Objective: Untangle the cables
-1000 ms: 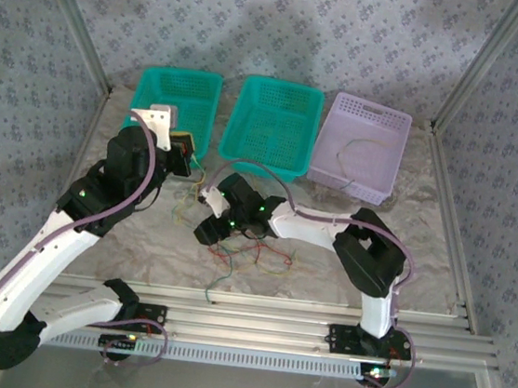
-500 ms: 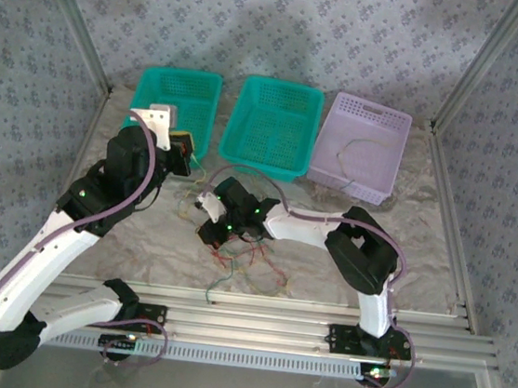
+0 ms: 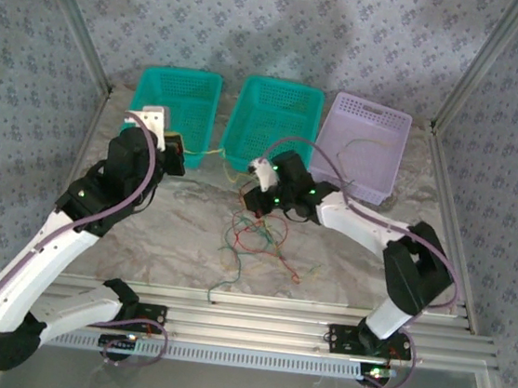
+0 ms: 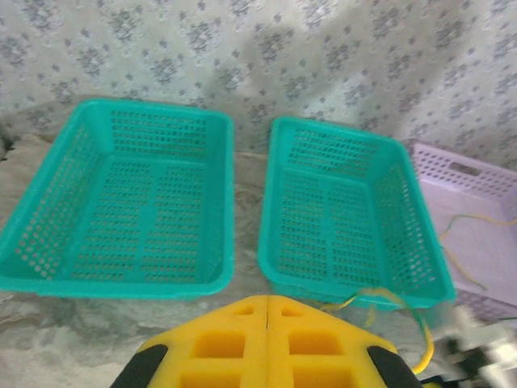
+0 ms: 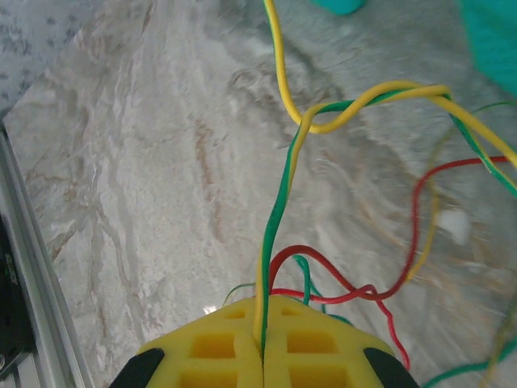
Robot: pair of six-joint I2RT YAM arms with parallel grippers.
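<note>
Marbled tabletop carries three baskets in a row at its far side: left teal basket, centre teal basket, lilac basket on the right. Patterned grey cloth backs them.

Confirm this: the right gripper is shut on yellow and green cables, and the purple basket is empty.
Wrong on the basket. The purple basket is not empty: a cable lies in it, as the left wrist view shows. The right gripper is indeed shut on yellow and green cables.
</note>
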